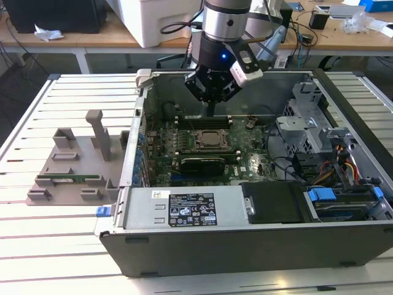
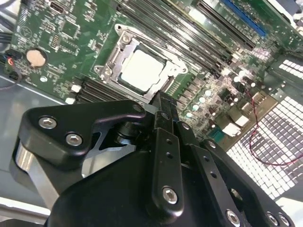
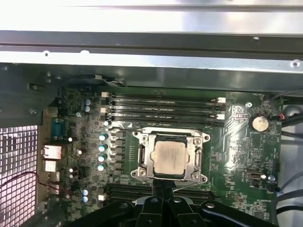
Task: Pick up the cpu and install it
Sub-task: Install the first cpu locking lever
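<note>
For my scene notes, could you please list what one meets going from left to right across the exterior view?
Grey fixture tray → computer case's left wall → cpu in its socket, gripper above it → drive cage.

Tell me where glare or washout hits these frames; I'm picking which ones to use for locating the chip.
In the second wrist view the cpu lid is blown out to near white by reflected light. In the first wrist view it reads evenly, while the case wall above is overexposed. In the exterior view the cpu sits dim inside the case, below the gripper.
</note>
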